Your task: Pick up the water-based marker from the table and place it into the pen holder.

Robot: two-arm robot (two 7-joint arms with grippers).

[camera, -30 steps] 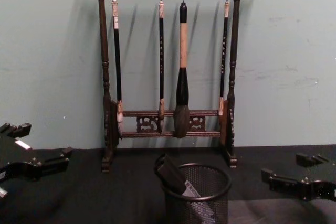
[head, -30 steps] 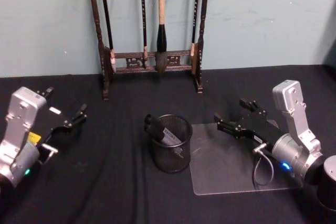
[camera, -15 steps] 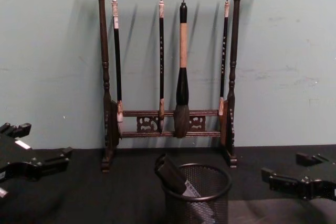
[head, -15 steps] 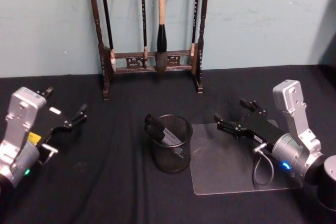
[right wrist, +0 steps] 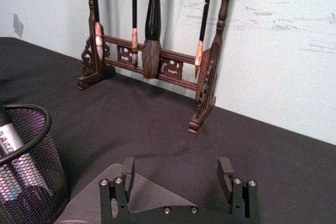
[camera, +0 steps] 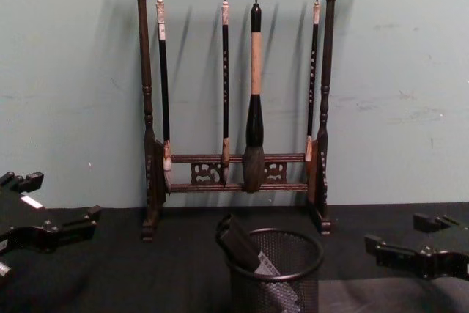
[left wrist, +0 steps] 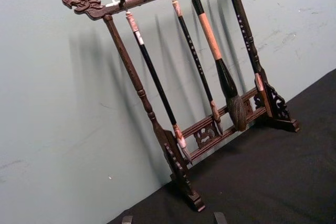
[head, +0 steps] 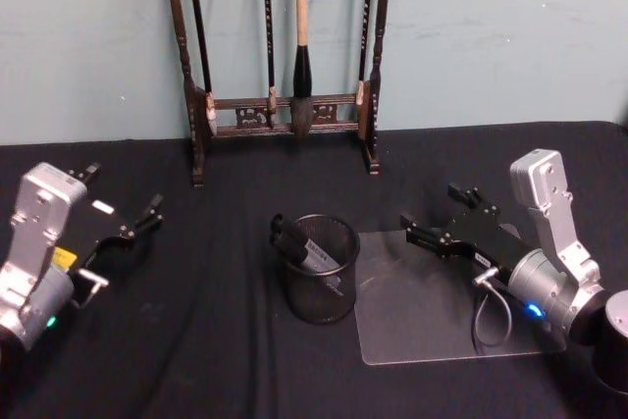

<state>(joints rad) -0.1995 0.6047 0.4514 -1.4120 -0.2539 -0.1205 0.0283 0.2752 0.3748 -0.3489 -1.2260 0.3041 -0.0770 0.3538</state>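
Left gripper [head: 120, 205] spread wide, empty, above cloth at left. Marker [head: 304, 248] leans inside pen holder [head: 321, 282], centre; chest view shows cap above rim. Right gripper [head: 441, 216] spread wide, empty, over clear sheet [head: 412, 311]; head view reveals sheet.

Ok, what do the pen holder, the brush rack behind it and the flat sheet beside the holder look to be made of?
The pen holder: black wire mesh, likely painted metal; you see through its wall, under a smooth rim. The brush rack: dark carved wood with a slight sheen, by its turned posts and dragon ends. The sheet: thin clear plastic, probably; the black cloth shows through greyed, edges catching light.
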